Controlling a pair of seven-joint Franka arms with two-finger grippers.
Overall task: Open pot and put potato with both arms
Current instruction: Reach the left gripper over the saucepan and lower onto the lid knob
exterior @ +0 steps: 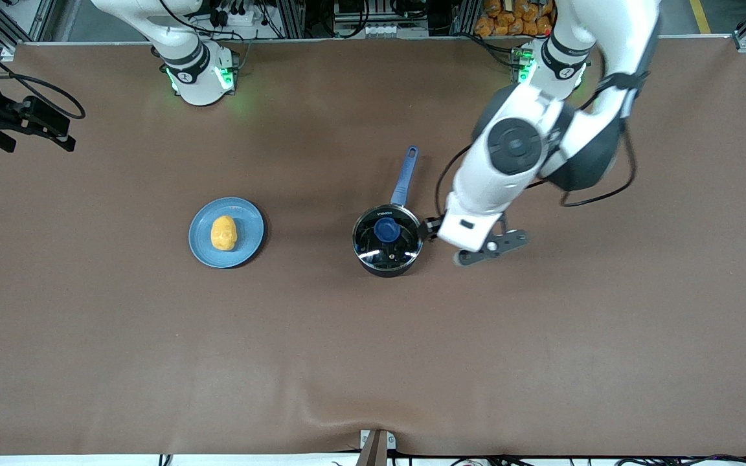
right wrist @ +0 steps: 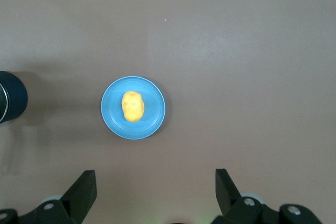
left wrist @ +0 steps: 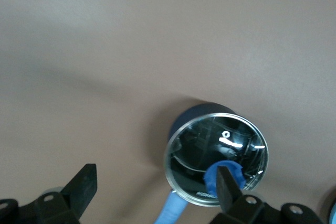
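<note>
The black pot [exterior: 388, 249] stands mid-table with its glass lid [exterior: 373, 241] on and the blue knob [exterior: 386, 230] on top. Its blue handle [exterior: 404, 178] points toward the robots' bases. My left gripper [exterior: 434, 228] hangs open just beside the pot's rim, toward the left arm's end. In the left wrist view, the left gripper [left wrist: 156, 187] holds nothing, and one finger [left wrist: 226, 187] overlaps the knob [left wrist: 212, 174] on the pot [left wrist: 216, 153]. The yellow potato [exterior: 224, 233] lies on a blue plate [exterior: 247, 249]. My right gripper [right wrist: 155, 190] waits open, high above the potato [right wrist: 133, 106].
The plate [right wrist: 152, 121] sits toward the right arm's end from the pot, with bare brown tabletop between them. My dark right gripper juts in at the table's edge at the right arm's end. The pot's side [right wrist: 10, 98] shows at the right wrist view's border.
</note>
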